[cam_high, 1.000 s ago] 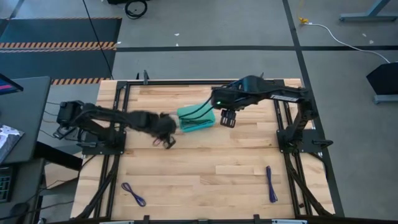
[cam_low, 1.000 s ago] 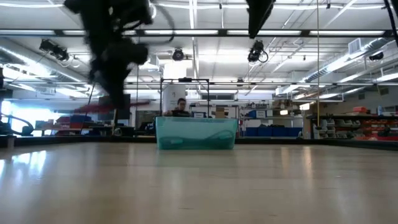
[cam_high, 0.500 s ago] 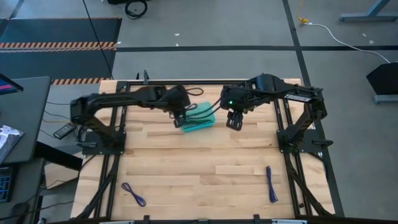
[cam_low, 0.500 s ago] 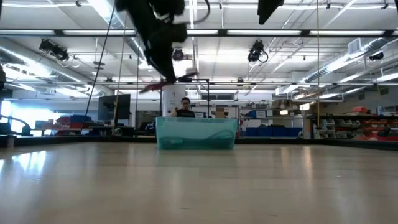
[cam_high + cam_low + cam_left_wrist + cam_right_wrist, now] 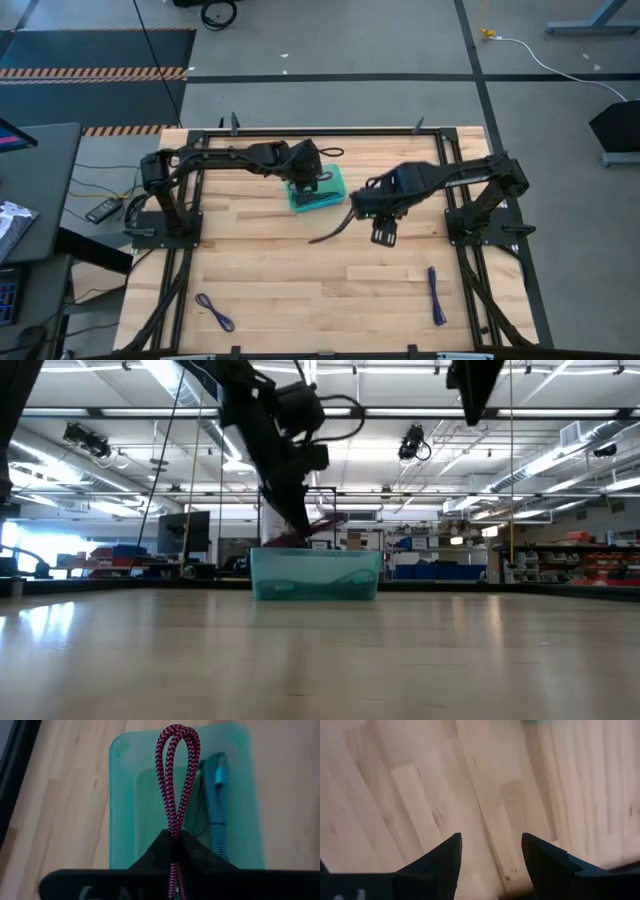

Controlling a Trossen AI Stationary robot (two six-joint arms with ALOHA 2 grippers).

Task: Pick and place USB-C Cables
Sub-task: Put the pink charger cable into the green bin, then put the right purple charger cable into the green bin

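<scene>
The maroon cable (image 5: 176,775) is a doubled, braided loop in my left gripper (image 5: 172,839), which is shut on it over the translucent teal tray (image 5: 120,795). In the tray lie the teal-blue cable (image 5: 218,800) and the dark green cable (image 5: 196,807). My right gripper (image 5: 491,850) is open above bare wood, nearer the table's near edge than the tray (image 5: 318,196). Two purple cables lie flat on the table near the near edge, one on the left (image 5: 214,312) and one on the right (image 5: 436,295). My left gripper pinches the maroon cable between its two shut fingers, across the doubled strands (image 5: 173,832). The looped end (image 5: 177,740) sticks out past the fingertips. The fingers slant down from the table's left. The cable (image 5: 318,526) is lifted clear, just above the tray's rim.
The tray (image 5: 315,573) stands toward the table's far middle. Black frame rails run along the table's left, right and far edges. Open wood lies between the tray and the two purple cables. A person far behind the tray is hidden by my left gripper in the low view.
My left gripper has swung from the table's left-middle toward the far edge and right, carrying the maroon cable, and is now over the tray. My right gripper has moved from beside the tray toward the near edge.
</scene>
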